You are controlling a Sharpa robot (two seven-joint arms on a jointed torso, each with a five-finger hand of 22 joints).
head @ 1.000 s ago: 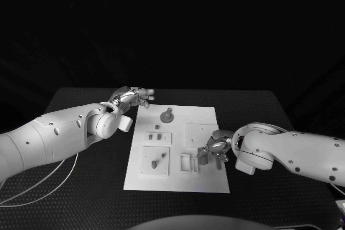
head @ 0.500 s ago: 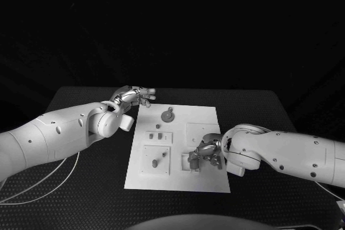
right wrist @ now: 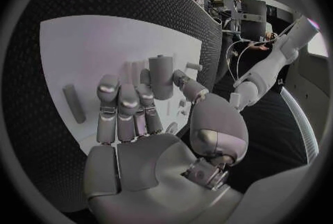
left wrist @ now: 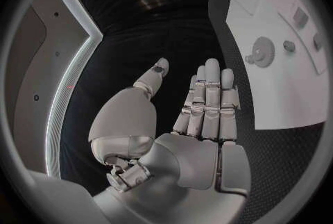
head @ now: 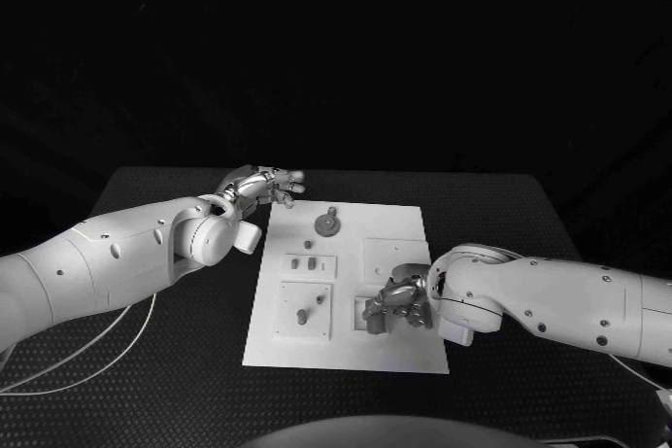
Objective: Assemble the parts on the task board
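Note:
The white task board (head: 351, 346) lies mid-table. A round grey gear-like part (head: 326, 225) sits at its far end, with small grey parts (head: 301, 317) in recessed plates lower down. My right hand (head: 396, 303) hovers low over the board's near right plates. In the right wrist view the right hand (right wrist: 142, 124) pinches an upright grey part (right wrist: 160, 76) between thumb and fingers, above the board (right wrist: 90, 46), where a grey bar (right wrist: 72, 103) lies. My left hand (head: 265, 187) stays by the board's far left corner, holding nothing. The left hand's fingers (left wrist: 207, 101) are straight and close together, with the gear (left wrist: 263, 51) off to the right.
Black table (head: 154, 351) surrounds the board on all sides. A thin white cable (head: 84, 356) trails under my left arm at the near left. The right forearm (head: 560, 297) lies across the table to the board's right.
My right hand has moved left and slightly nearer, from the board's right edge to over its near right plates. The left hand has stayed put.

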